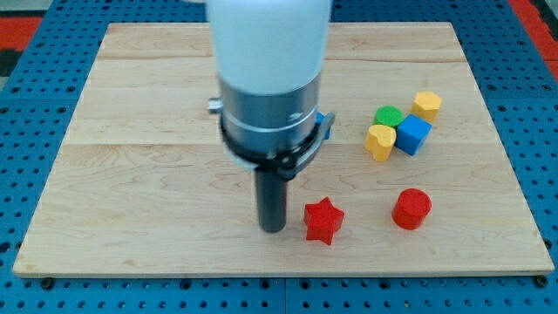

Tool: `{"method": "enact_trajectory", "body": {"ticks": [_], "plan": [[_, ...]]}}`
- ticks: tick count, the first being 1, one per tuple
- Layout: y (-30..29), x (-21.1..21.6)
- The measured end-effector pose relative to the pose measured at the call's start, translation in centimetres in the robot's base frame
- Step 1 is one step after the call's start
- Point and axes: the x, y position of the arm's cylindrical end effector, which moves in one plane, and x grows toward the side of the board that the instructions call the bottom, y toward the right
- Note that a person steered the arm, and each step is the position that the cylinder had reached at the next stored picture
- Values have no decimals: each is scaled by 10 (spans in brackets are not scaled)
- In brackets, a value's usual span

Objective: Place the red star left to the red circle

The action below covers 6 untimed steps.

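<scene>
Gripperless rod: my tip [273, 228] grasps nothing and stands just left of the red star [323, 220]. Star already lies left of the red circle [411, 209], apart; task appears essentially done.

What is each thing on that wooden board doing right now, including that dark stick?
my tip: down on the wooden board, just to the view's left of the red star, small gap.
red star: flat on the board, left of the red circle, apart from it.
red circle: resting alone, untouched.
yellow block, green block, blue cube, second yellow block: clustered close together at the view's right.
</scene>
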Motion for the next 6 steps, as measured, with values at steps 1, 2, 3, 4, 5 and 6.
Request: {"method": "enact_trajectory", "body": {"ticks": [1, 2, 3, 4, 5, 6], "plan": [[14, 12], [50, -14], [94, -27], [128, -27], [88, -22], [124, -63]]}}
